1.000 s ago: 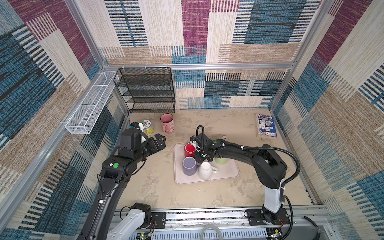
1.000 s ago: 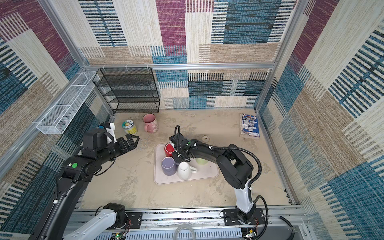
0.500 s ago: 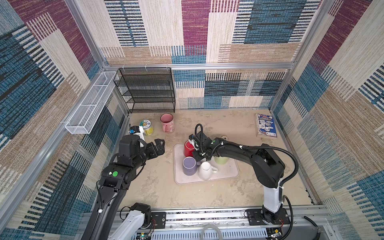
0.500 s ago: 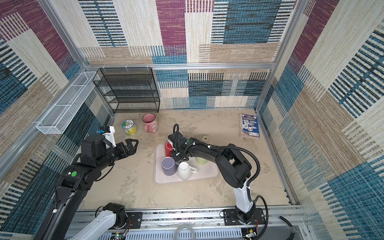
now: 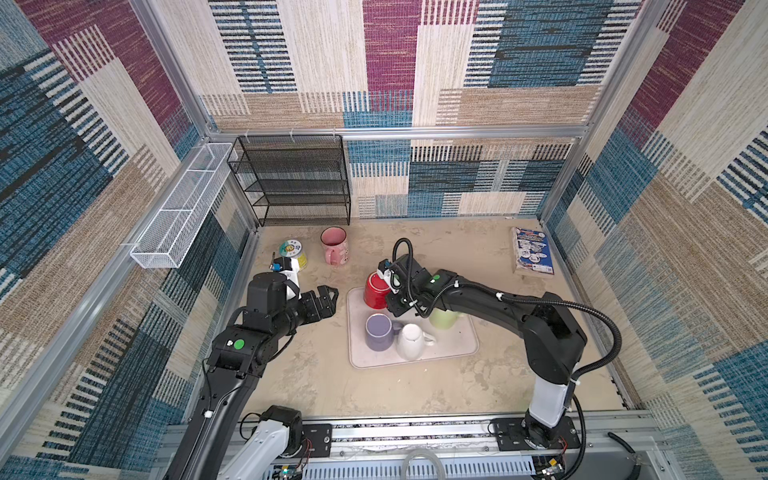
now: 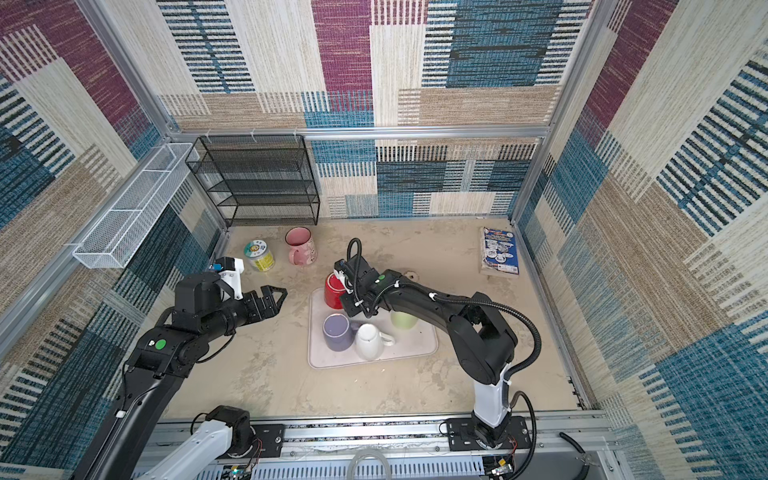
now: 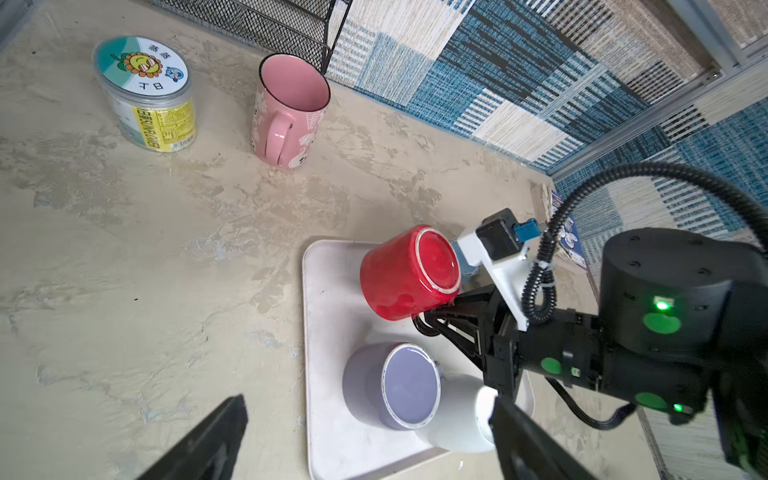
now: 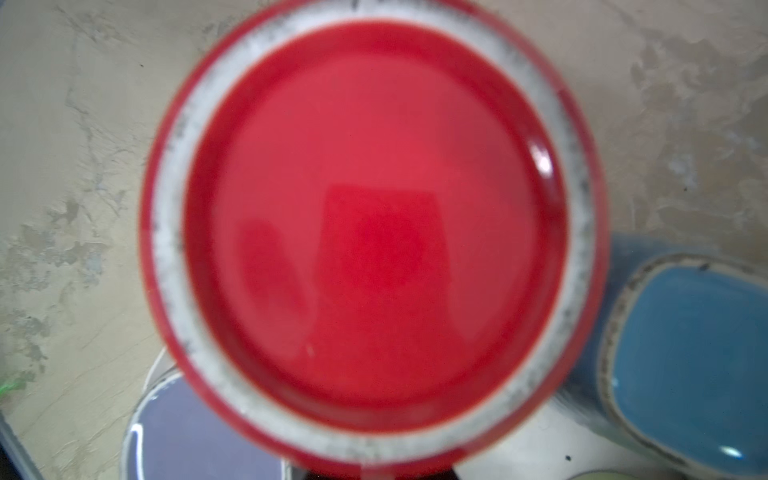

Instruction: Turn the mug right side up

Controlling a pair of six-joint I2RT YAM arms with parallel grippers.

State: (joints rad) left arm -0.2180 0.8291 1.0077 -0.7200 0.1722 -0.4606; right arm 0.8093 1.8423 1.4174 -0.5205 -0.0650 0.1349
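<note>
Flanking red mug (image 8: 374, 232), wrist-only: blue mug (image 8: 685, 353)

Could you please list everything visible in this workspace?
tray: 1, white, table centre
red mug: 1, red, tilted, at tray corner
purple mug: 1, purple, inverted on tray
white mug: 1, white, on tray
green mug: 1, green, on tray
blue mug: 1, blue, beside red mug
pink mug: 1, pink, upright on table
jar: 1, yellow-labelled, beside pink mug
rack: 1, black, back wall
basket: 1, white, left wall
booklet: 1, blue, far right
left gripper: 1, black, open, beside tray
right gripper: 1, black, holding red mug
</note>
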